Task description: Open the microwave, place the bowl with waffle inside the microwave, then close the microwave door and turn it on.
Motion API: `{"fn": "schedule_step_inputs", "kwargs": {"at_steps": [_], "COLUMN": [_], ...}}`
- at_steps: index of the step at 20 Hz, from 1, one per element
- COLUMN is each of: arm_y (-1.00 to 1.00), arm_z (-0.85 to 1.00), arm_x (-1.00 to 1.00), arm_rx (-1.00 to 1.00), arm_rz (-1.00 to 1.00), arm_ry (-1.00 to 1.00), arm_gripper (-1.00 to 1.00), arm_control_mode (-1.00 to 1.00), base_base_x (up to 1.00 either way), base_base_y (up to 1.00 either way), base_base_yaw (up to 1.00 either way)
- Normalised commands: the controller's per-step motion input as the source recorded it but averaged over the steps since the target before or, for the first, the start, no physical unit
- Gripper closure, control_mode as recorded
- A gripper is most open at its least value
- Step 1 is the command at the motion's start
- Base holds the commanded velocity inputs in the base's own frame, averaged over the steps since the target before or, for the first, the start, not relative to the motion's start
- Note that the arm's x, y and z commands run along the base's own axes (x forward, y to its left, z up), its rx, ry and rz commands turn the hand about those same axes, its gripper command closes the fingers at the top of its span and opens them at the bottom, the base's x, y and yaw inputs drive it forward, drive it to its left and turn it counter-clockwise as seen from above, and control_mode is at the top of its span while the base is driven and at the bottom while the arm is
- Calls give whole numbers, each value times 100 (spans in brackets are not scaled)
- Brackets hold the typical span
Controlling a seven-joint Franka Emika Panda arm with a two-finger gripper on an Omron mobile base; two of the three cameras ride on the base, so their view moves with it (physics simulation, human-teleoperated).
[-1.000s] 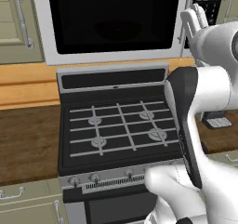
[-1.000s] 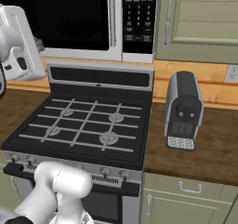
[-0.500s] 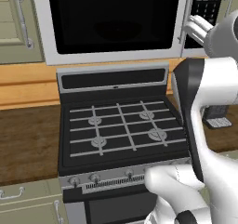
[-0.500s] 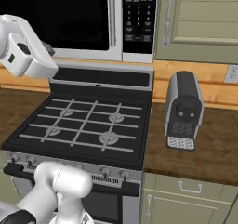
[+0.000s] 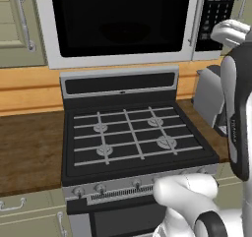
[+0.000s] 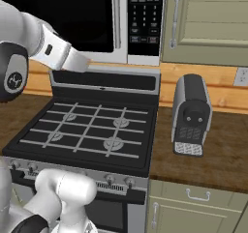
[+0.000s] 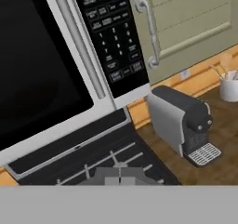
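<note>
The gripper [image 7: 120, 180] is closed with nothing between its tips, which meet at the bottom of the hand view over the back part of the stove [image 7: 93, 160]. Up and to the left of it in that view stands the microwave [image 7: 69, 79], its door [image 7: 37, 74] shut flush, the dark window too black to show the bowl or waffle. The long grey door handle [image 7: 79, 42] runs along the door's edge just beside the black keypad panel [image 7: 114, 32], above the gripper and well apart from it. The door looks stiff and hinged, likely light to swing but with a latch to overcome; the handle is a smooth, slim bar, so the fingers should open and close across its middle or lower part rather than push on the glass, which could be slippery and gives no purchase. The keypad buttons are small and flat, best touched with closed tips. To the gripper's right sits a coffee machine [image 7: 183, 125] on the counter [image 7: 218, 158], near enough to mind when swinging
</note>
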Motion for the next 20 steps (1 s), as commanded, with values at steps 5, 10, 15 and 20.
{"fn": "schedule_step_inputs", "kwargs": {"at_steps": [5,10,15,20], "arm_y": [-34,-33,-7,0], "arm_z": [-4,-27,-36,-19], "arm_x": [0,-3,0,25], "arm_rx": [-2,-8,-9,0], "arm_rz": [31,5,0,1], "arm_ry": [-16,-42,-39,-6], "arm_gripper": [100,100,100,100], "arm_control_mode": [-100,-100,-100,-100], "base_base_x": [0,0,0,0], "base_base_y": [0,0,0,0], "base_base_yaw": [0,0,0,0]}}
